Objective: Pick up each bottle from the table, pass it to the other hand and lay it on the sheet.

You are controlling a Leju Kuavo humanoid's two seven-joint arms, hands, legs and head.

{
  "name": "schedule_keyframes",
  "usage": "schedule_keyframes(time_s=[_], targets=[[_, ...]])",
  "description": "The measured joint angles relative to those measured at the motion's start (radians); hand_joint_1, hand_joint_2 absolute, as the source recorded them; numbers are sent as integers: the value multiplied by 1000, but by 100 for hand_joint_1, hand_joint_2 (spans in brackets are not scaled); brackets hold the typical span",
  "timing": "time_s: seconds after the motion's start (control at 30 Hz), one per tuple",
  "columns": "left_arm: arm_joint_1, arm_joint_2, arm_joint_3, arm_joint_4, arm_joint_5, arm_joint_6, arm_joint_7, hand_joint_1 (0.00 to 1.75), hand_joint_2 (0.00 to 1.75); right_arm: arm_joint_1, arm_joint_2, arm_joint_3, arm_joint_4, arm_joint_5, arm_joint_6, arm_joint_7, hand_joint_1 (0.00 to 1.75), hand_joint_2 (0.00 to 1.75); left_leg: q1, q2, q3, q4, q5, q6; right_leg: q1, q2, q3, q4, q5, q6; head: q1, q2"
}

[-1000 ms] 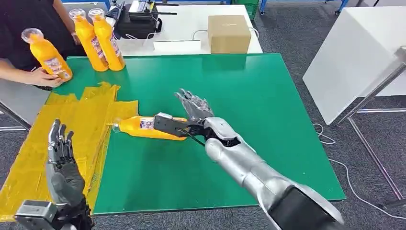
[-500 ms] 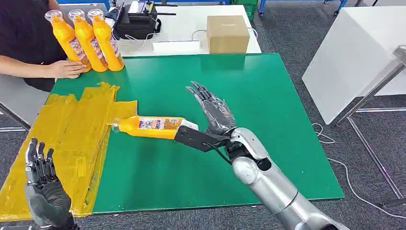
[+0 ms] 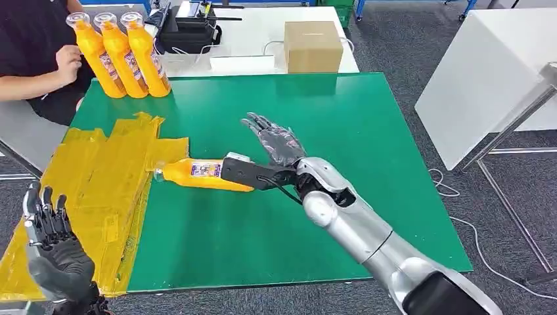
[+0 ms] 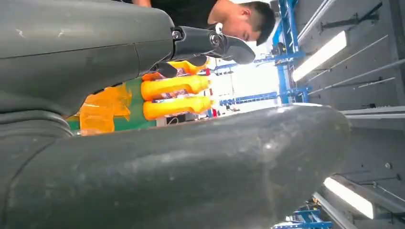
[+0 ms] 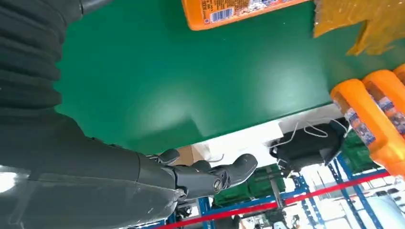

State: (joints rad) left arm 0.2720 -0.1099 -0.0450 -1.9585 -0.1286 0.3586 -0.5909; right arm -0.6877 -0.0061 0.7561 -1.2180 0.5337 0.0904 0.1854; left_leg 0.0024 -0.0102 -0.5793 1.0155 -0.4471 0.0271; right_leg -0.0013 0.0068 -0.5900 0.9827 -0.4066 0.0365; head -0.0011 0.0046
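- Green table (image 3: 341,131), wide and flat, carrying everything else.
- Yellow sheet (image 3: 85,177), crinkled, spread over the table's near-left part and overhanging its left edge.
- Right hand (image 3: 279,146), raised over the table's middle with fingers spread and holding nothing; wrist camera's black bracket stretched over the base end of the lying bottle.
- Left hand (image 3: 56,252), held up at the sheet's near corner, fingers spread, holding nothing.
- Lying bottle (image 3: 197,174), orange, on its side on the green surface, cap at the sheet's edge, body off the sheet.
- Three standing bottles (image 3: 121,56), orange, upright in a tight row at the table's far-left corner.
- Person's hand (image 3: 67,61), just beside the row's leftmost bottle.
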Motion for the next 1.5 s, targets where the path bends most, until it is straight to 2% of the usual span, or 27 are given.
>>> schedule_keyframes(time_s=[0.17,0.33,0.57,1.1,1.5], targets=[[-21,1,-8,9,13,-24,6,0,0,-48,34,15,98,17,18,27,0,175,0,0,-1,0,0,0,0,0,-1,0,0,0,0,0],[-79,2,-38,45,29,-44,20,0,0,-148,141,24,314,46,35,21,0,175,1,0,0,0,2,-2,0,0,-1,1,1,0,0,0],[-104,2,-60,71,57,-49,21,0,0,-184,247,56,494,70,41,-10,0,175,1,0,-1,0,2,-2,0,0,-2,2,0,0,0,0],[-82,2,-60,72,63,-72,10,0,0,-150,257,100,525,86,59,-5,0,175,1,0,-2,0,2,-2,0,0,-3,2,1,0,0,0],[-85,0,-59,78,84,-77,12,0,0,-164,274,161,615,168,81,42,0,175,1,0,-2,0,2,-2,0,0,-3,2,1,0,0,0]])
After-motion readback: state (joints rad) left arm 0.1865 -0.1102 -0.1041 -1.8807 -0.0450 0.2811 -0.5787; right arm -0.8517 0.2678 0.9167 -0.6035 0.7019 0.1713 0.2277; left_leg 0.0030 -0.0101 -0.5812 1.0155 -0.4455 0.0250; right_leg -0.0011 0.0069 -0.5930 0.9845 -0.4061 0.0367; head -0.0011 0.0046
